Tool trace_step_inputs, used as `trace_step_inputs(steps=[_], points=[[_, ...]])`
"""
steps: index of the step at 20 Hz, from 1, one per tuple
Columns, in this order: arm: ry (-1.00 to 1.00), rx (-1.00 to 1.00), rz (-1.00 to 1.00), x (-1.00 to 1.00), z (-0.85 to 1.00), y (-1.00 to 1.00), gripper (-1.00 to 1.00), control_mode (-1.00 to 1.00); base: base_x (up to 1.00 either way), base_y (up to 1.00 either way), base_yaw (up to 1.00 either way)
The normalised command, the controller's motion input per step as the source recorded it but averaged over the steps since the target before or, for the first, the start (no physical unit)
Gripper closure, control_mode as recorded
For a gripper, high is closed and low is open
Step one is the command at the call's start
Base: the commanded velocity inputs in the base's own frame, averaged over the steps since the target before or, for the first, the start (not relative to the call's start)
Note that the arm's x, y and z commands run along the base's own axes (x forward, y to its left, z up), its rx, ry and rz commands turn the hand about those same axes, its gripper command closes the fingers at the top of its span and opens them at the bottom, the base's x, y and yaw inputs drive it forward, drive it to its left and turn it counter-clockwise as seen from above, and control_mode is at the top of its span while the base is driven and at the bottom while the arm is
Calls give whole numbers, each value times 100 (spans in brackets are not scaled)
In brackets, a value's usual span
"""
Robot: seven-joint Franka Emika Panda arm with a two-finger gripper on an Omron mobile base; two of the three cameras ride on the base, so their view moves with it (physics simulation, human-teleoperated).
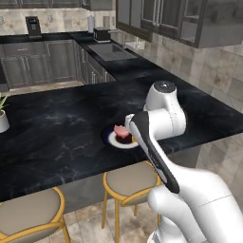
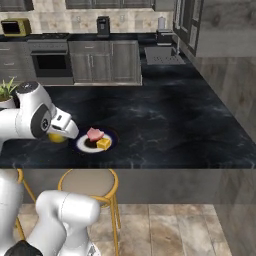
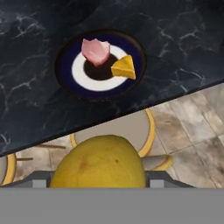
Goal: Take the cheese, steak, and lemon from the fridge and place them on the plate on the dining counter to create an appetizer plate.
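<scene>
My gripper is shut on the lemon, a round yellow ball that bulges up between the fingers in the hand view. Seen from the right base, the lemon hangs under the hand at the near edge of the dining counter, just left of the plate. The plate has a dark blue rim and a white ring. On it lie the pink steak and the orange cheese wedge. From the left base, the steak shows on the plate, partly behind the arm.
Gold-legged stools stand under the counter's near edge, below the hand. A potted plant sits at the counter's left end. A sink and cabinets line the far wall.
</scene>
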Motion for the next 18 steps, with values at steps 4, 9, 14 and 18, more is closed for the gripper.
trace_step_inputs(steps=[4,9,14,18], points=[[1,0,0,40,-27,17,100,-100,0,0,0],[4,0,0,50,-31,3,100,-100,0,0,0],[4,0,0,53,-36,0,100,-100,0,0,0],[2,0,0,52,-37,0,100,-100,0,0,0]])
